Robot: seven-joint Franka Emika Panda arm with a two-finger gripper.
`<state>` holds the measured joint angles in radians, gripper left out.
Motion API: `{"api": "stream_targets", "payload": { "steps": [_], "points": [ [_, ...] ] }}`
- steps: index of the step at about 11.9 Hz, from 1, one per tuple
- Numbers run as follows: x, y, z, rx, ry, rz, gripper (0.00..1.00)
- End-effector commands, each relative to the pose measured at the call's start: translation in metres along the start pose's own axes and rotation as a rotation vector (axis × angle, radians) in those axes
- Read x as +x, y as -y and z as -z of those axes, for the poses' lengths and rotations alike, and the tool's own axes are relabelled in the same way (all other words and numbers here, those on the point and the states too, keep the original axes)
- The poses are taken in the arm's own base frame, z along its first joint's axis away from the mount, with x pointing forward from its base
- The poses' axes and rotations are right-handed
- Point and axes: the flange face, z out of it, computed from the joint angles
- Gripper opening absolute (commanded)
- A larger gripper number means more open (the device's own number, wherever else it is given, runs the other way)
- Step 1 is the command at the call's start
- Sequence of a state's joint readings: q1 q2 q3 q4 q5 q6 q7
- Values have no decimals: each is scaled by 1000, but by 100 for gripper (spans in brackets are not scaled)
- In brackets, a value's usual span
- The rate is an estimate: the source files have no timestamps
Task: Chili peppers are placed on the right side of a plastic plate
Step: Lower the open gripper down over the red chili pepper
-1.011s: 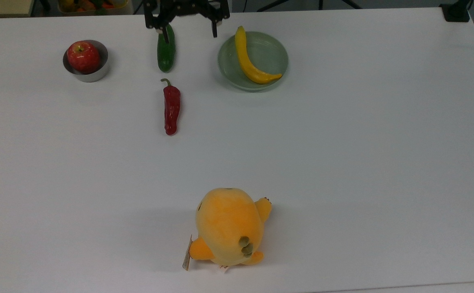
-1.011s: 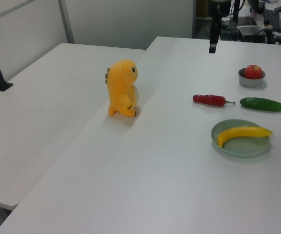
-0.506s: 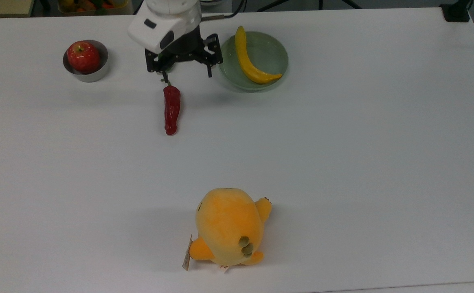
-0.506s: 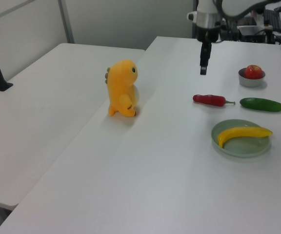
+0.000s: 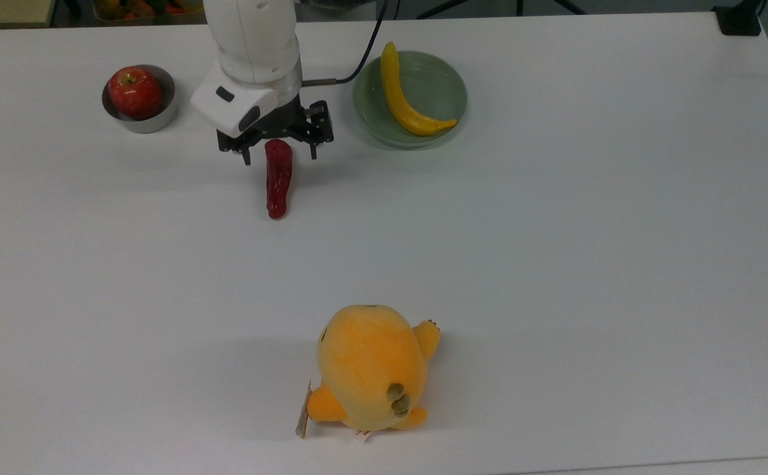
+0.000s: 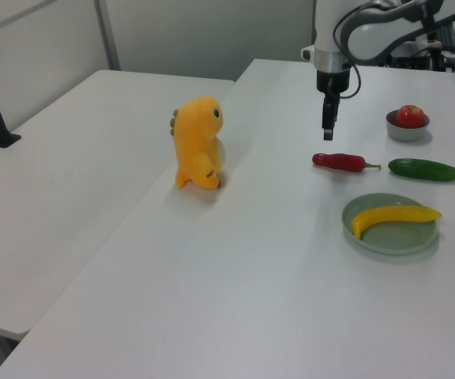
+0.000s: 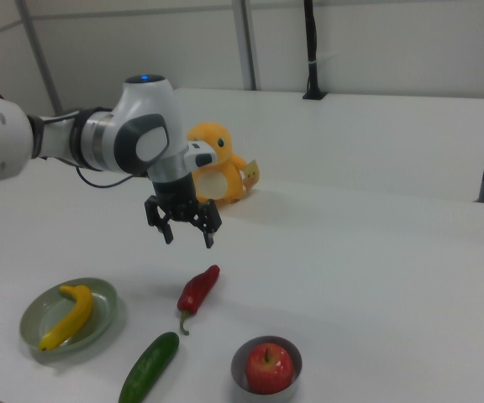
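Observation:
The chili pepper [image 5: 278,185] is long, dark red and wrinkled, and lies flat on the white table [image 5: 555,264], left of the plastic plate in the top view. The pale green plate [image 5: 437,82] holds a yellow banana [image 5: 405,102]. My gripper [image 5: 280,158] hangs open over the chili's stem end, one finger on each side of it as the top view shows it. In the right view the gripper [image 7: 188,241] is clearly above the chili [image 7: 198,290], not touching it. The left view puts the gripper [image 6: 328,130] above the chili [image 6: 340,162], with the plate [image 6: 405,241] nearer the camera.
A dark green cucumber [image 6: 423,169] lies beside the chili; the arm covers it in the top view. A small metal bowl [image 5: 160,119] with a red apple [image 5: 135,91] stands at the top view's left. An orange plush toy [image 5: 371,366] sits mid-table, well away.
The arm has come in from the table's far edge and down toward the chili. Its open gripper now straddles the stem end in the top view. No object has moved.

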<state>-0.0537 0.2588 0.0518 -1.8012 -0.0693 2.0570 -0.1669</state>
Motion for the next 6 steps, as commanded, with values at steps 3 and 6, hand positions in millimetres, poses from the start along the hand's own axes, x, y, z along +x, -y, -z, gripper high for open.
{"api": "stream_targets", "payload": {
  "steps": [3,6],
  "points": [
    [-3,-7,-47,-22,14,19,100],
    [-13,-14,-66,-31,21,15,96]
  ]
}}
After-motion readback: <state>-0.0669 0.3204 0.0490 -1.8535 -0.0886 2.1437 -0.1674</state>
